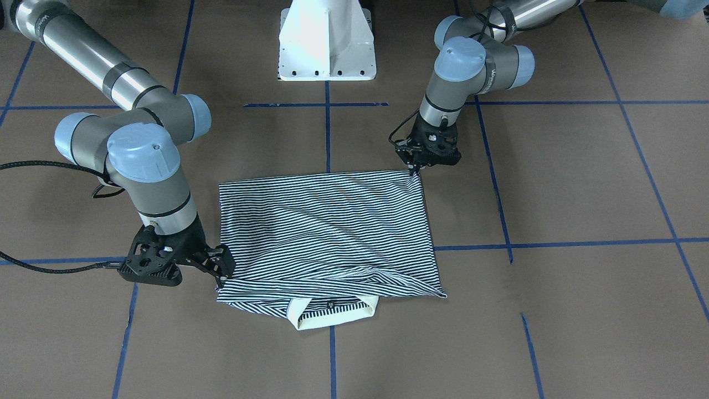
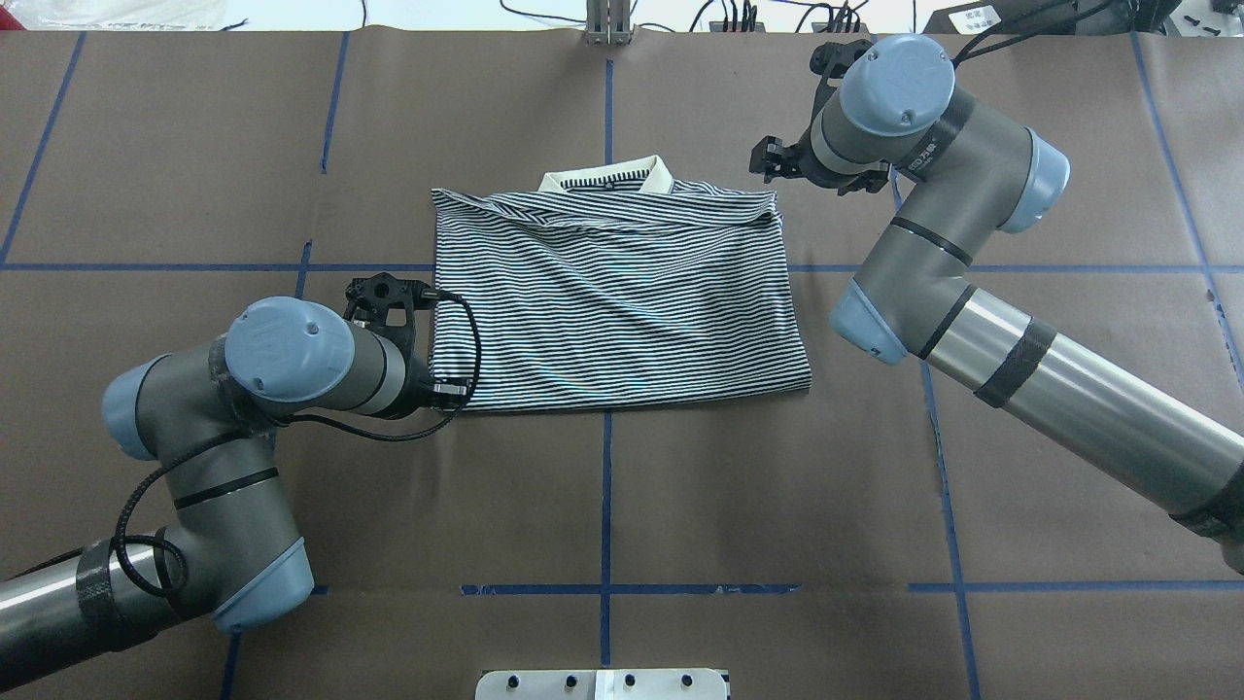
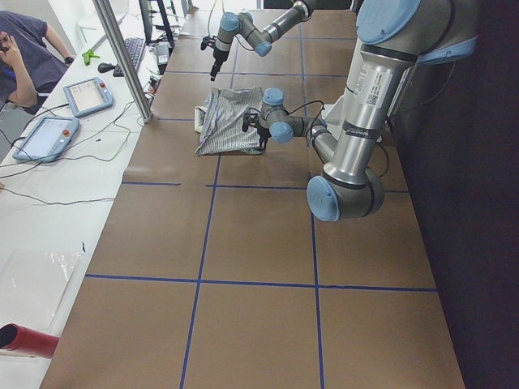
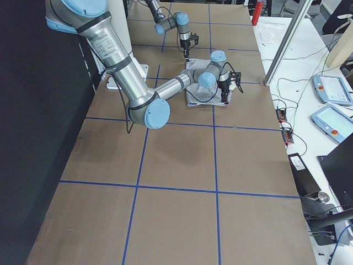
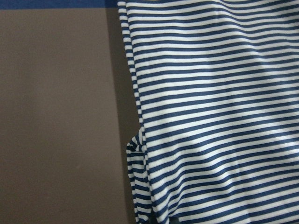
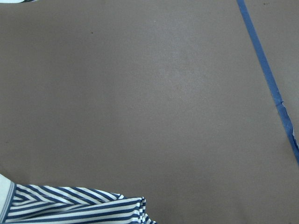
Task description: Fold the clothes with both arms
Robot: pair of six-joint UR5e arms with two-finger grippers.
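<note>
Brown paper surface [image 2: 194,457] crossed by blue tape lines [image 2: 606,467]. A striped polo shirt [image 2: 612,301] lies folded into a rectangle midway along it, nearer the edge far from the robot, with its cream collar [image 2: 607,178] toward that edge. The left claw [image 1: 414,168] pinches the shirt's near corner. The right claw [image 2: 771,163], fingers parted, sits just beside a collar-end corner.

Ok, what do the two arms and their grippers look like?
Both the left arm and the right arm are silver tubes with dark grey joints, round light blue caps and black bands. Black cables run to the wrists. The left gripper and the right gripper are black, open-framed and two-fingered.
</note>
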